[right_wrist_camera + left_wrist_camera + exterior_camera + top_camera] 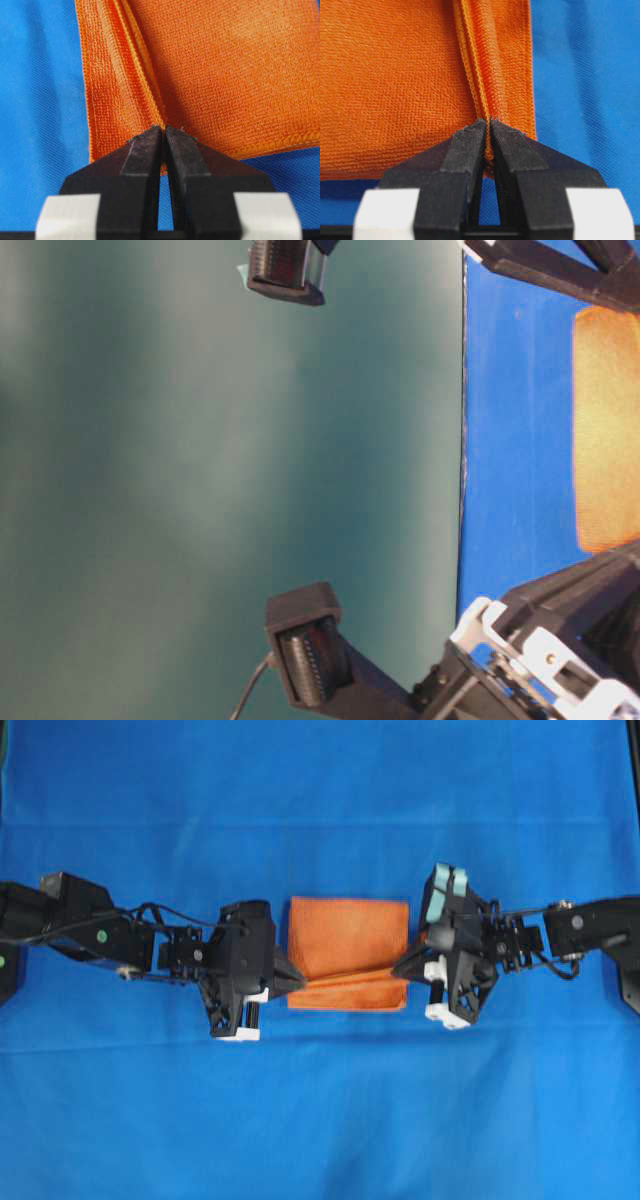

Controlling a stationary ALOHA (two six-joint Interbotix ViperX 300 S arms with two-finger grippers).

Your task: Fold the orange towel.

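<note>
The orange towel (348, 952) is lying in the middle of the blue table cloth (320, 810), between the two arms, with a raised layer being folded over a lower strip that is showing along its near edge in the overhead view. In the left wrist view the towel (395, 85) is filling the upper left, and a bunched hem ridge is running straight down into the left gripper (488, 131), whose black fingers (465, 150) are pinching that cloth edge tightly between them. In the right wrist view the towel (225, 70) is spreading across the upper right, and the right gripper (163, 135) is likewise clenching a fold of hem, its fingers (187, 155) pressing together on the fabric. Overhead, the left gripper (297, 977) is sitting at the towel's left edge and the right gripper (400, 968) at its right edge, facing each other. The table-level view is showing only a sliver of towel (606, 430) on the cloth (515, 440).
</note>
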